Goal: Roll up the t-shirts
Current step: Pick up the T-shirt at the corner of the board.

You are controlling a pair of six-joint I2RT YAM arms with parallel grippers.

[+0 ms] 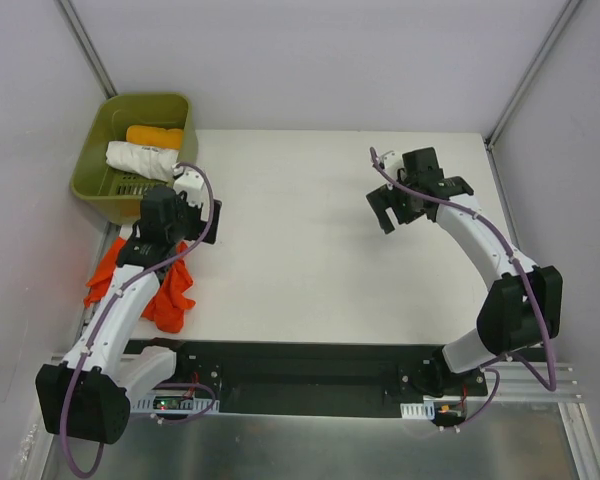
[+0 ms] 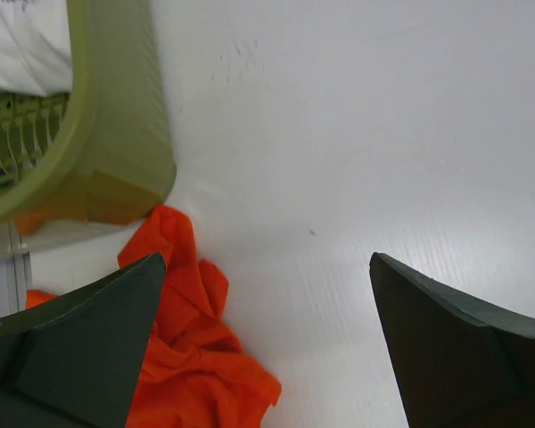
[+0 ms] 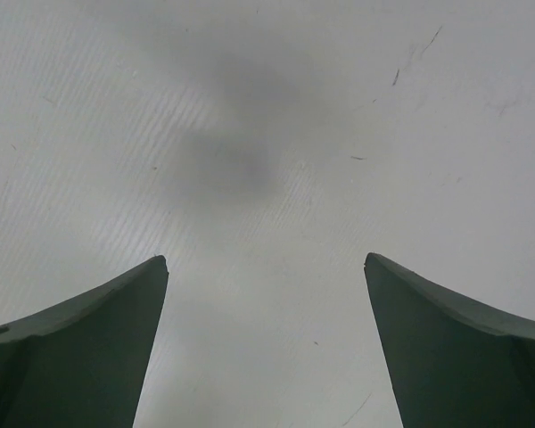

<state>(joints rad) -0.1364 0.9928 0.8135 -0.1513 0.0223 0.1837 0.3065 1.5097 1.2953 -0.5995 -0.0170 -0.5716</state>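
The red-orange t-shirt [image 1: 170, 295] lies crumpled at the table's left edge, partly under my left arm. In the left wrist view it [image 2: 192, 357] lies by the left finger, touching neither jaw. My left gripper [image 1: 195, 200] [image 2: 267, 259] is open and empty, just past the shirt and beside the basket's corner. A rolled white t-shirt [image 1: 140, 158] [image 2: 22, 45] and a rolled yellow-orange t-shirt [image 1: 154, 135] lie in the basket. My right gripper [image 1: 420, 212] [image 3: 266, 259] is open and empty above bare table at the far right.
The olive-green basket [image 1: 90, 150] [image 2: 116, 134] stands at the far left corner, overhanging the white table [image 1: 310, 240]. Grey walls close in the sides and back. A black base plate [image 1: 300, 370] runs along the near edge.
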